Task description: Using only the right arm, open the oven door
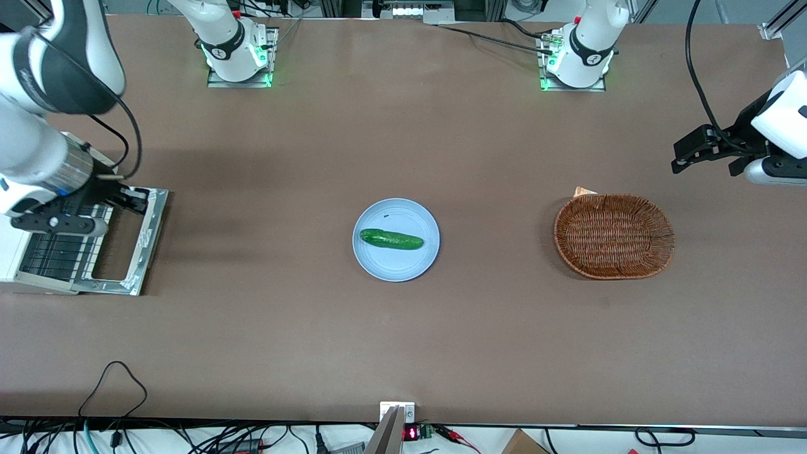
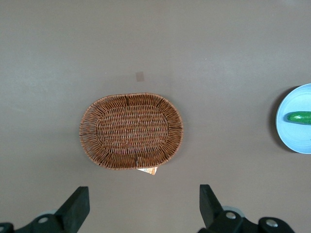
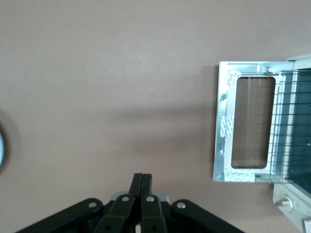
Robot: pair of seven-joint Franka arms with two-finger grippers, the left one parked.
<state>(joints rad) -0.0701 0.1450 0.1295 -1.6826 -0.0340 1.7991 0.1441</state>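
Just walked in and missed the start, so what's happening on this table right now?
The right arm is working at the toaster oven. The oven door already lies folded down flat, exposing the wire rack. The gripper hangs just past the door's outer edge, fingers shut on nothing. A cucumber lies untouched on the blue plate; the wicker basket sits toward the parked arm's end.

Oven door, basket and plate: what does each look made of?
Oven door: bright metal frame with glare spots, around a see-through pane, probably glass; it lies folded down flat. Basket: woven brown wicker or rattan, strands plainly visible. Plate: smooth, matte pale blue, ceramic or plastic; cannot tell which. The gripper, fingers shut, hangs just past the door's edge farthest from the oven.
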